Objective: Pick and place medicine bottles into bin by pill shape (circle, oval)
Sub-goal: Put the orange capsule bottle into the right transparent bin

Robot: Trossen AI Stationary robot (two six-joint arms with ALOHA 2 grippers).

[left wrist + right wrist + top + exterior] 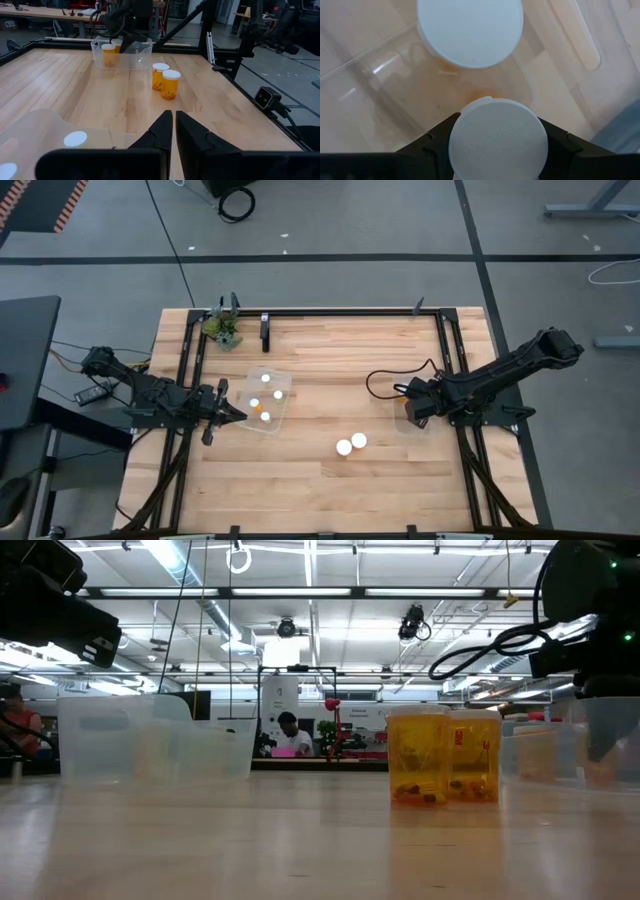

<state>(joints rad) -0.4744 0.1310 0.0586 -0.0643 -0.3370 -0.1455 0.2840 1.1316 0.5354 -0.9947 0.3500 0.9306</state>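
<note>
Two amber medicine bottles with white caps (351,444) stand side by side on the table's middle; they also show in the low view (443,755) and the left wrist view (166,80). A clear bin (266,400) on the left holds several bottles. My left gripper (238,416) is shut and empty beside that bin's near left side. My right gripper (413,412) is over a second clear bin (380,70) on the right, shut on a bottle (498,142). Another bottle (470,30) stands in that bin. My right gripper pinches the bottle by its white cap (460,150), one dark finger (432,147) on each side. The fingers come from above, pointing down into the right bin. The bottle is upright below the cap. Whether its base rests on the bin's floor is hidden by the cap.
A green plant clump (222,330) sits at the far left corner. A black frame (340,311) runs along the table's far edge and both sides. Bare wood lies around the two standing bottles and along the near edge.
</note>
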